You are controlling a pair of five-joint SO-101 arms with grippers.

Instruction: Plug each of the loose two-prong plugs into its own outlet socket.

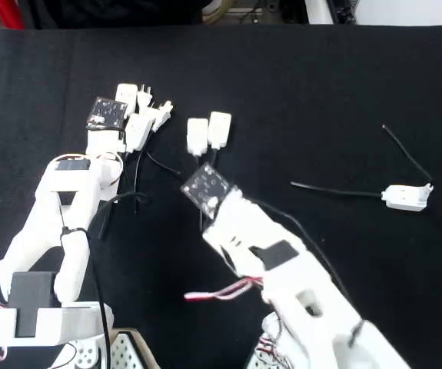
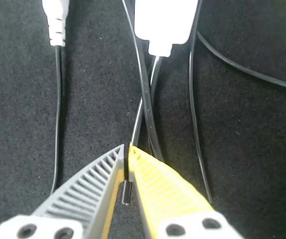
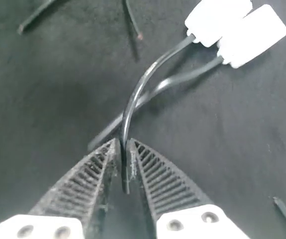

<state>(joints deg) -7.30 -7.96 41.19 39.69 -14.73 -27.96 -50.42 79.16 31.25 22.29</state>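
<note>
Several white plugs (image 1: 145,115) with prongs lie bunched at the back left, just beyond the left arm. My left gripper (image 2: 127,149) is shut on a thin black cable (image 2: 143,94) that runs up to a white plug body (image 2: 165,22). Another white piece (image 2: 56,20) on its own cable lies beside it. Two white blocks (image 1: 209,132) lie side by side at the table's middle. My right gripper (image 3: 123,144) is shut on the black cable (image 3: 138,94) of one of these white blocks (image 3: 217,17). The second block (image 3: 254,35) touches the first.
A lone white connector (image 1: 405,197) with a black cable (image 1: 334,190) from each end lies at the right on the black cloth (image 1: 320,92). Loose cable loops (image 1: 132,196) trail between the two arms. More stray cable ends (image 3: 36,17) lie around the right gripper.
</note>
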